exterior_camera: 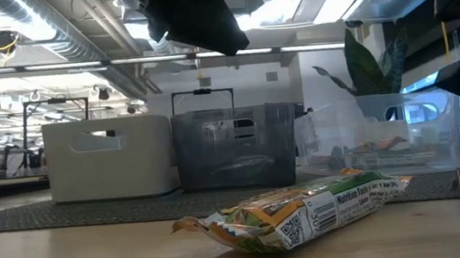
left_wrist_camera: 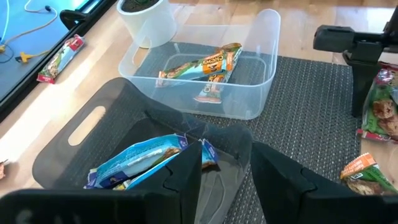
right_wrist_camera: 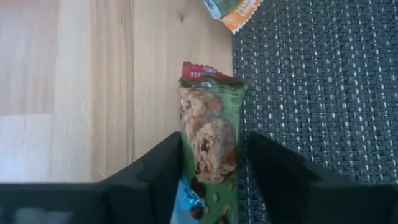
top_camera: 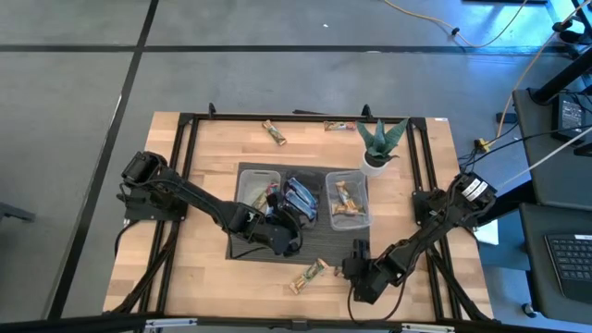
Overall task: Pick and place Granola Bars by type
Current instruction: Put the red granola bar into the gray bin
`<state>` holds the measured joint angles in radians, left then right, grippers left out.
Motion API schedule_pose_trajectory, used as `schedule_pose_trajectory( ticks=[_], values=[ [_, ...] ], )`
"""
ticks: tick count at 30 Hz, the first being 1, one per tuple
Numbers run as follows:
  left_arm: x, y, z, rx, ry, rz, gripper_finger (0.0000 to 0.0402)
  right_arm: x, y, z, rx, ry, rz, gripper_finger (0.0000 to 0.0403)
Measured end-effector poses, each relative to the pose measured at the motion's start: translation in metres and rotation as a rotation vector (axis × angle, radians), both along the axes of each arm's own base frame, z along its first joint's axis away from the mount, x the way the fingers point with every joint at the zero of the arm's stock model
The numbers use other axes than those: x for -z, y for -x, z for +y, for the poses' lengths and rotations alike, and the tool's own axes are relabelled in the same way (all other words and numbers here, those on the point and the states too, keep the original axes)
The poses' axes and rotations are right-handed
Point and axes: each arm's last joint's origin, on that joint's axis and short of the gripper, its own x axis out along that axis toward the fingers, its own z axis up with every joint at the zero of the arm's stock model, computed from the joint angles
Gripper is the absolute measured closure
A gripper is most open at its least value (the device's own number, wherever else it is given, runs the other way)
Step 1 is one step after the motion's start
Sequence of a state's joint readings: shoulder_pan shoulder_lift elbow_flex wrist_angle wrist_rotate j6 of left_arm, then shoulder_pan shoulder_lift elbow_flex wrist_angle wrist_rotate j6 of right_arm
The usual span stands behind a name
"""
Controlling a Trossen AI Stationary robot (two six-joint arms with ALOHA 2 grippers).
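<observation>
My left gripper hangs open and empty over the dark middle bin, where shiny blue bars lie. My right gripper is low at the mat's near edge. Its open fingers stand on either side of a green bar with a red end, which lies flat, partly on the wood and partly on the mat. The clear right bin holds tan bars. Another tan and green bar lies on the wood near the front edge, seen close in the low view. My right gripper comes down from above with one finger along each long edge of the green bar, near its hidden end. I cannot tell whether the fingers touch it. The bar lies flat on the table.
Two loose bars lie at the far edge. A potted plant stands behind the clear bin. A white bin sits left of the dark one. All three bins stand on a dark mat.
</observation>
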<state>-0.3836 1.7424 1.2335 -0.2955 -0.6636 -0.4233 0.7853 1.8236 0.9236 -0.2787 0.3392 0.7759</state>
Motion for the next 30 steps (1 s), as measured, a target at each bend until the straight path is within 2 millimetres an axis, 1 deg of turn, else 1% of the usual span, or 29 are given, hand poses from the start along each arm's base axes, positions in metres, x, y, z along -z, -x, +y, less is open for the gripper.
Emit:
schedule_pose_trajectory(
  ticks=[5, 10, 13, 17, 21, 26, 30],
  values=[
    [0.0, 0.0, 0.0, 0.0, 0.0, 0.0, 0.0274, -0.001, 0.0, 0.0, -0.001, -0.005, 0.002, 0.0252],
    [0.0, 0.0, 0.0, 0.0, 0.0, 0.0, 0.0274, -0.007, 0.002, -0.001, -0.012, -0.033, 0.012, 0.0271],
    [0.0, 0.0, 0.0, 0.0, 0.001, 0.0, 0.0274, -0.014, 0.004, -0.001, -0.033, -0.061, 0.012, 0.0277],
    [0.0, 0.0, -0.002, 0.014, 0.011, 0.004, 0.0274, -0.03, 0.005, -0.002, -0.056, -0.074, -0.042, 0.0279],
    [0.0, 0.001, -0.004, 0.036, 0.026, 0.01, 0.0274, -0.041, 0.005, -0.004, -0.073, -0.074, -0.083, 0.028],
    [0.0, 0.002, -0.007, 0.059, 0.011, 0.019, 0.0274, -0.057, 0.005, -0.008, -0.062, 0.0, -0.205, 0.028],
    [-0.002, -0.001, -0.008, 0.089, 0.009, -0.013, 0.0274, -0.075, 0.002, -0.012, -0.044, 0.129, -0.375, 0.028]
  ],
)
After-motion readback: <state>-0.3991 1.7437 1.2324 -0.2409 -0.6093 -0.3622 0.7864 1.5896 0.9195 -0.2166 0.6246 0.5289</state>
